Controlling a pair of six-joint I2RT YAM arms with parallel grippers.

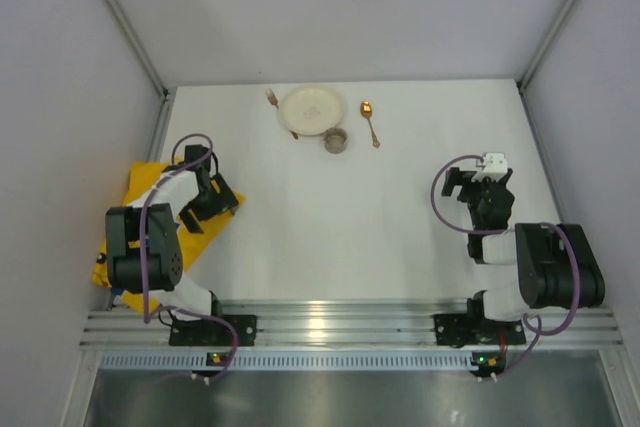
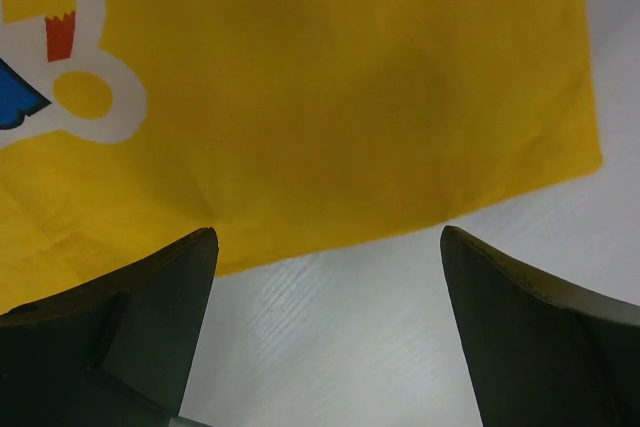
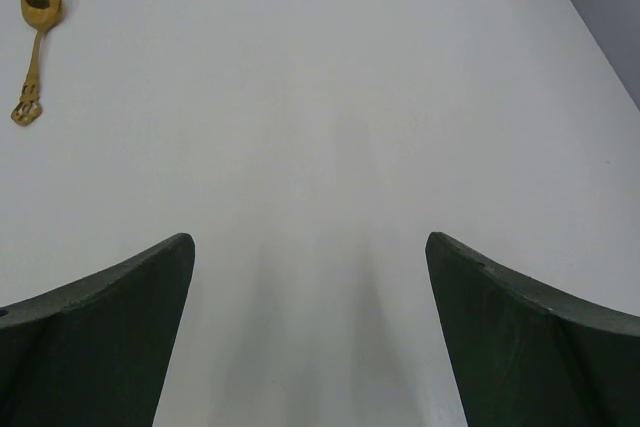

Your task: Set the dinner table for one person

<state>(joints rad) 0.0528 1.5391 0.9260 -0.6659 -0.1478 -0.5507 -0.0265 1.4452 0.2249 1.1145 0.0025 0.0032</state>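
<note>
A: Edges, free room?
B: The white bench (image 1: 330, 217) has an aluminium rail (image 1: 330, 319) along its near edge. Wide bare middle between the arms.
A: Fingers?
B: Left fingers (image 2: 120, 347) spread wide, holding nothing, above the yellow placemat (image 2: 330, 97) edge at the bench's left. Right fingers (image 3: 90, 347) spread wide, holding nothing, over bare bench.
A: Hidden?
B: Left arm covers part of the placemat; its print is cut off in the wrist view.
A: View differences?
B: Only overhead shows the plate (image 1: 313, 107), fork (image 1: 272, 99) and small metal cup (image 1: 336, 140) at the far edge. The gold spoon (image 3: 35, 37) also appears in the right wrist view.
</note>
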